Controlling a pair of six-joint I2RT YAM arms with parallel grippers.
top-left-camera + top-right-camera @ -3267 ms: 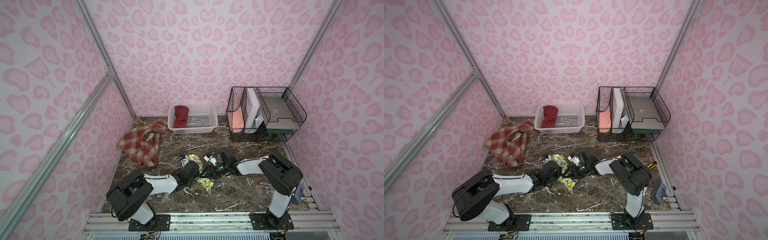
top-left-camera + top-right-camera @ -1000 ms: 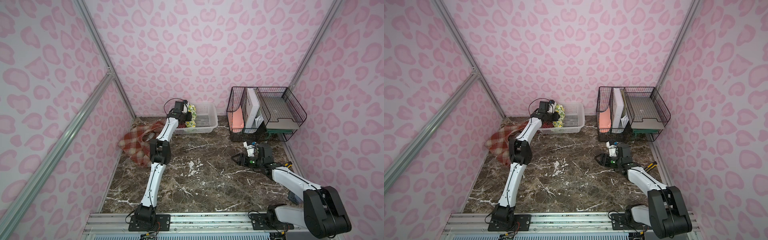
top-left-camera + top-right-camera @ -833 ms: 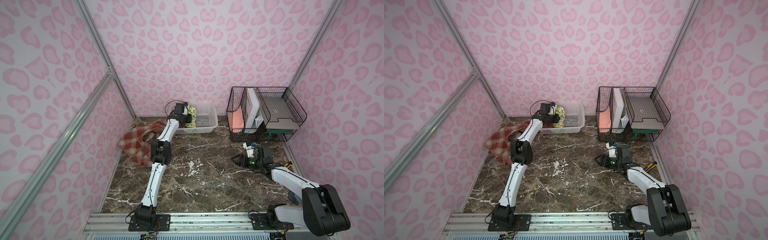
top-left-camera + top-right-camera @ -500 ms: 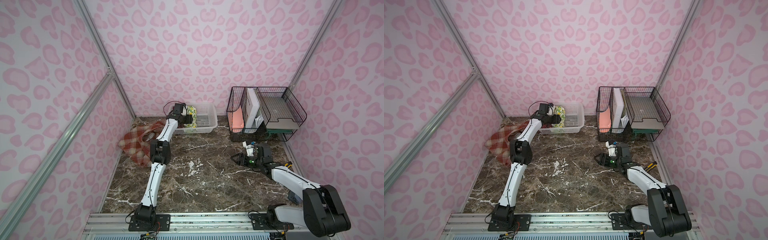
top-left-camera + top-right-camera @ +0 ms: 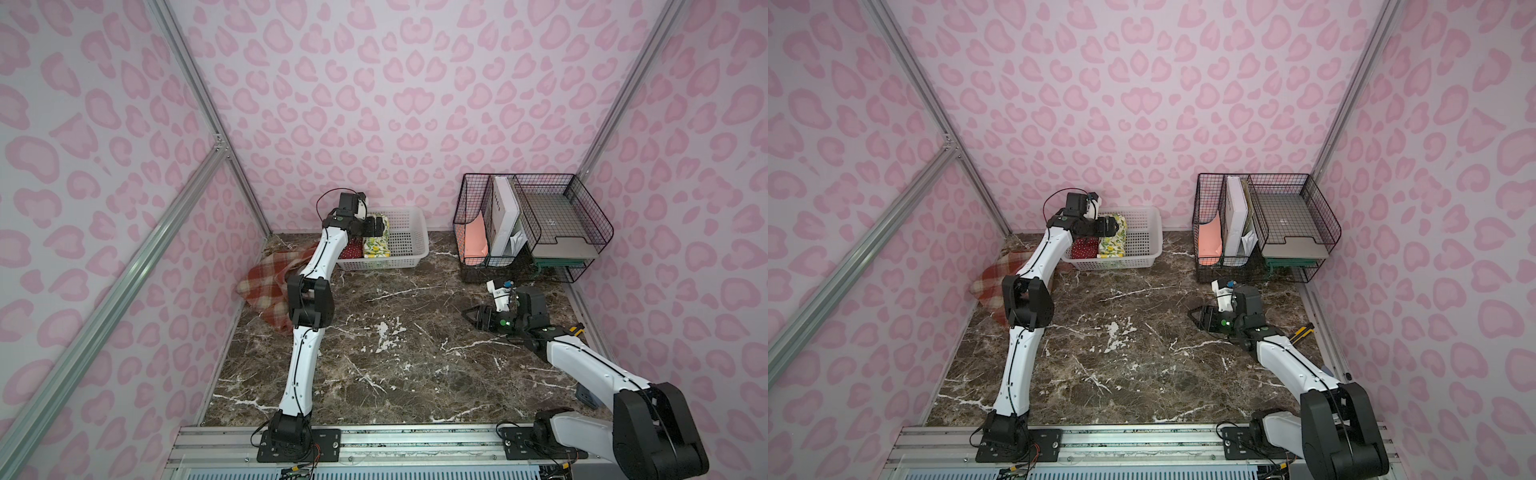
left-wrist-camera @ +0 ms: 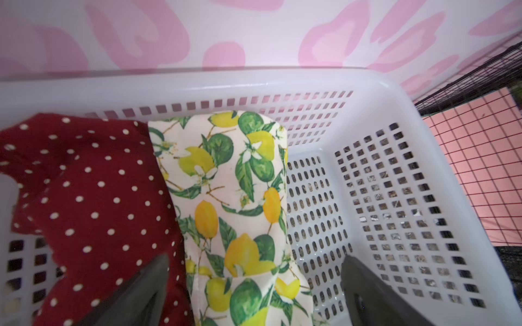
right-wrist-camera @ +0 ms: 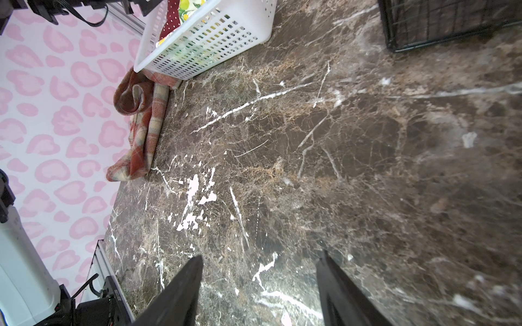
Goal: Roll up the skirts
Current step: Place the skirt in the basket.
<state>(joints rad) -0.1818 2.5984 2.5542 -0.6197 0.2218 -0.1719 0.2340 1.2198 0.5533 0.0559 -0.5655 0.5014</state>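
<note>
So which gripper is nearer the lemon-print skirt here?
Left. The left gripper hangs open directly over the lemon-print skirt inside the white basket; the right gripper is open over bare tabletop, well away, nearer the wire rack.

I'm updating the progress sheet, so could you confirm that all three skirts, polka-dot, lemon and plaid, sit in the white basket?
Not quite: only two do. The polka-dot skirt and the lemon skirt sit in the basket, but the plaid skirt lies crumpled on the table beside it, as both top views show.
</note>
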